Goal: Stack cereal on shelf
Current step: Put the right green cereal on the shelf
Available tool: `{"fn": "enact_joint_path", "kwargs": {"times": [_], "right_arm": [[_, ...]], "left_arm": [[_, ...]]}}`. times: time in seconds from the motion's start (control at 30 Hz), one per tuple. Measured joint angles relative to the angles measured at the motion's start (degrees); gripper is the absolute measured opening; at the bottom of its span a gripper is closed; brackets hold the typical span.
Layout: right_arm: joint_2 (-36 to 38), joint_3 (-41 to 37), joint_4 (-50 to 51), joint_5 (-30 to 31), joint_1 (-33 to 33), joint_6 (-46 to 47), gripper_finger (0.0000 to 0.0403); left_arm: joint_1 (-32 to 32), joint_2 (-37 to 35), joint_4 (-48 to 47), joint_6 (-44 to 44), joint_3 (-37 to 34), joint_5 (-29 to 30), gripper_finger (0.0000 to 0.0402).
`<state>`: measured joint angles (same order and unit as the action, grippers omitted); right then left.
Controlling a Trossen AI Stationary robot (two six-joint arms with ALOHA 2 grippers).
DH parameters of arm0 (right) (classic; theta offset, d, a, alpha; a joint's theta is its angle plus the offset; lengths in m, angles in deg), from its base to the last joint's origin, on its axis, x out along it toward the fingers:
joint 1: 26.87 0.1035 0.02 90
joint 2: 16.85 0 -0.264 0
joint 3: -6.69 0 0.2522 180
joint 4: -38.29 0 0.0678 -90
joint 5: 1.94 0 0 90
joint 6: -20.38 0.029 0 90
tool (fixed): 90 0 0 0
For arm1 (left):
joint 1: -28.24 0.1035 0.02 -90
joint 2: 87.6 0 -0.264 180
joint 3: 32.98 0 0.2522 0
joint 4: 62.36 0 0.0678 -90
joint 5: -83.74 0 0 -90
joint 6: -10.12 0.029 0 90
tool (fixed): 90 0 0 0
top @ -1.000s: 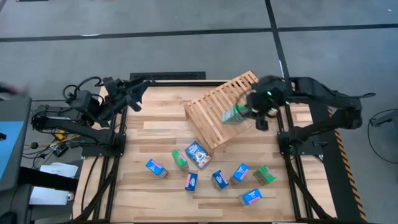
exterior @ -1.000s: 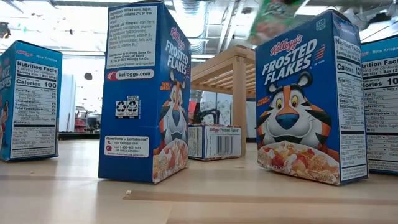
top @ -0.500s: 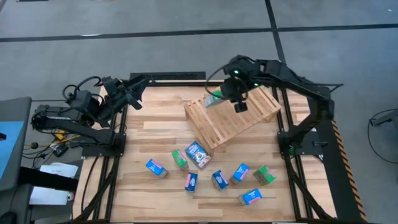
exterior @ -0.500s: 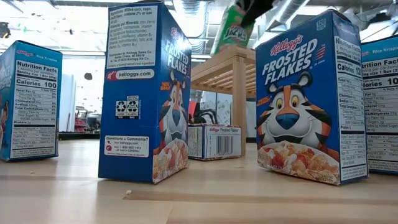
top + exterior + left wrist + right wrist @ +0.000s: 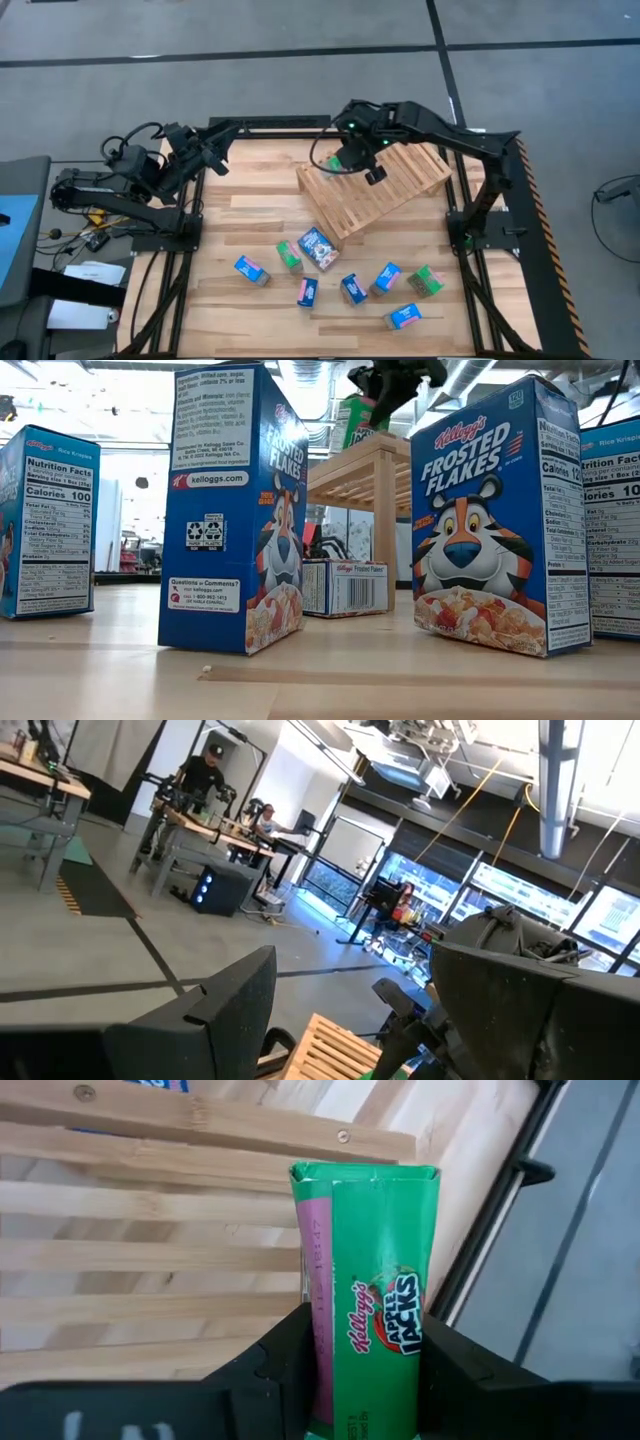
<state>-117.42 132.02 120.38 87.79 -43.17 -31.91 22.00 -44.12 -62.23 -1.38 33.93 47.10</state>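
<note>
My right gripper (image 5: 350, 160) is shut on a green Apple Jacks cereal box (image 5: 365, 1270) over the far left corner of the tilted light-wood slatted rack (image 5: 385, 185). In the low view the box (image 5: 360, 422) stands just above the rack's top rail (image 5: 365, 460). Several small blue and green cereal boxes (image 5: 352, 288) stand or lie on the plank table in front of the rack. My left gripper (image 5: 218, 150) is open and empty at the table's far left corner. My right gripper pinches the green box between its two fingers (image 5: 275, 1360), on two opposite sides near one end (image 5: 335, 1335). The rest of the box sticks out ahead, along the fingers. The box is nearly upright over the rack. I cannot tell whether its lower end touches the slats.
A larger blue box (image 5: 318, 248) lies close to the rack's near corner. Two tall Frosted Flakes boxes (image 5: 235, 510) (image 5: 490, 520) stand near the table's front edge. The table's far left part (image 5: 240, 210) holds no boxes. People show far off in the left wrist view (image 5: 205, 770).
My right gripper has carried the green box from over the rack's middle toward the table's left and far edges, to the rack's far left corner. The box has come down toward the rack's top and has turned from tilted to nearly upright.
</note>
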Motion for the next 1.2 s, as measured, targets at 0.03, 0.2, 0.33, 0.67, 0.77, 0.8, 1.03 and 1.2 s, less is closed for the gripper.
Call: {"fn": "enact_joint_path", "kwargs": {"times": [0.03,0.2,0.33,0.67,0.77,0.8,1.03,1.2], "right_arm": [[-0.1,0.0,-0.4,0.4,0.2,-0.4,0.0154],[0.0,0.0,0.6,0.7,0.5,-0.5,0.0154],[0.0,0.0,0.7,0.6,0.7,-0.4,0.0154],[0.0,-0.1,0.1,0.5,0.8,2.7,0.0189],[0.0,-0.1,-0.3,0.5,0.8,2.4,0.0204],[0.0,-0.1,-0.6,0.5,0.8,2.4,0.0208],[0.7,-0.2,-1.6,1.1,0.9,1.4,0.0217],[0.6,-0.2,-1.5,3.2,0.9,3.2,0.0219]], "left_arm": [[0.0,0.0,0.0,0.0,0.0,0.0,0.0254],[0.0,0.0,0.0,-0.2,0.0,0.0,0.0254],[0.0,0.0,0.1,-0.2,0.0,0.1,0.0254],[0.0,0.0,0.2,-0.2,0.0,1.5,0.0254],[0.0,0.0,0.2,-0.2,0.0,1.5,0.0254],[0.0,0.0,0.1,-0.2,0.0,1.5,0.0254],[0.0,0.0,0.1,0.0,0.0,1.5,0.0254],[0.0,0.0,0.2,0.2,0.0,1.5,0.0254]]}}
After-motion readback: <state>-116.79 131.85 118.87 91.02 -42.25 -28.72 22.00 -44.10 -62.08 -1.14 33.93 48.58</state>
